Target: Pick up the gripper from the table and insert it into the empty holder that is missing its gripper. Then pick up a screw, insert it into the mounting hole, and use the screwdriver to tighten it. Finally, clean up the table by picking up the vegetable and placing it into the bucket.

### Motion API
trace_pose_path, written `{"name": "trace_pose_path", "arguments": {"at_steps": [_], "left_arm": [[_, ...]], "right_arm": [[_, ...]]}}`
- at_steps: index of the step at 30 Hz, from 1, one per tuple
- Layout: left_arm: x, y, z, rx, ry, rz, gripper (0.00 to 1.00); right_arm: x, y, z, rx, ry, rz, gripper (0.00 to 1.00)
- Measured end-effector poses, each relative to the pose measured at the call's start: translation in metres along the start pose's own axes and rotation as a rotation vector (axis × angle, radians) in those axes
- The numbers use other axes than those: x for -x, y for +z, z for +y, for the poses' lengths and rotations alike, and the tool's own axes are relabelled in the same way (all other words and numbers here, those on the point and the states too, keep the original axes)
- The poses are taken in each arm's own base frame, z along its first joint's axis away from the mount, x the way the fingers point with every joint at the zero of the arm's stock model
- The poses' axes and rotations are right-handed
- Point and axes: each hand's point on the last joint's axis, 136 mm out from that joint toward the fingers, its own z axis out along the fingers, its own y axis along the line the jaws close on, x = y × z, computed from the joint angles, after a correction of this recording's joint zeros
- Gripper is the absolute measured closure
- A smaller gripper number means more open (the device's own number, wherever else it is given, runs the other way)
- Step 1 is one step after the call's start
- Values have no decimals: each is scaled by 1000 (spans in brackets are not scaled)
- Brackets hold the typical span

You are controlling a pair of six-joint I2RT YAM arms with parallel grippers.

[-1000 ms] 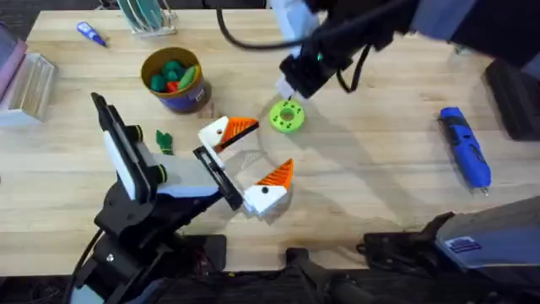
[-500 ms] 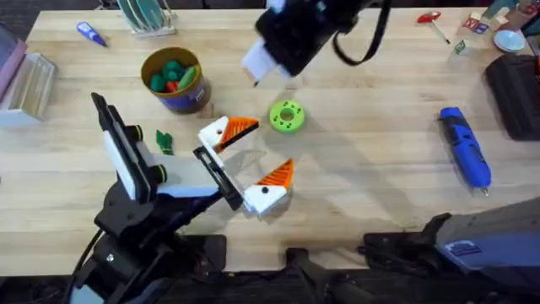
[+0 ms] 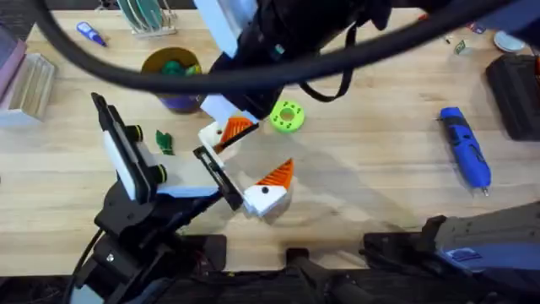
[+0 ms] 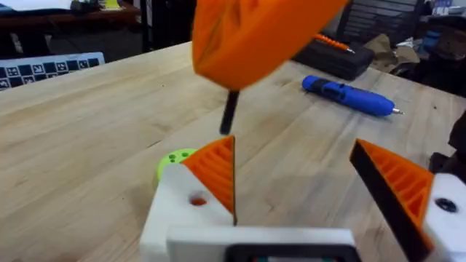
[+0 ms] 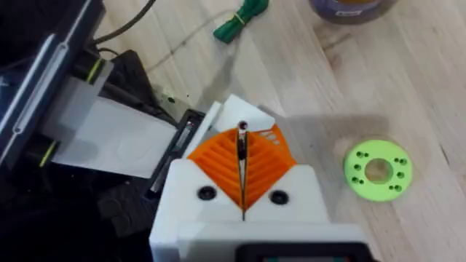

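I judge the orange wedge (image 4: 218, 175) seated in my spread left gripper's (image 4: 295, 145) holder (image 4: 182, 211). My right gripper (image 5: 242, 156) pinches a screw (image 4: 230, 113) above it. The screwdriver (image 3: 464, 148) and vegetable (image 3: 164, 141) lie untouched.

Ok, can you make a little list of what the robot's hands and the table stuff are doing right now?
right tool: shut on a thin dark pin, likely the screw, just above the left tool
left tool: open, orange pads on both fingers
screwdriver: lying on the table, untouched
vegetable: on the table, not in the bucket
bucket: upright, toys inside
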Motion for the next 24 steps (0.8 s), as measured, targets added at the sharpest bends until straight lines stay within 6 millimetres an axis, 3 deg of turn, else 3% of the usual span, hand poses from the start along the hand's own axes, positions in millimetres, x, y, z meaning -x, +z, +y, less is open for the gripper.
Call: {"name": "trace_pose_path", "arguments": {"at_steps": [8,24], "left_arm": [[0,0,0,0,0,0,15],[0,0,0,0,-1,0,15]], "right_arm": [[-4,21,-5,2,11,49,995],[-12,46,-12,9,31,112,995]]}}
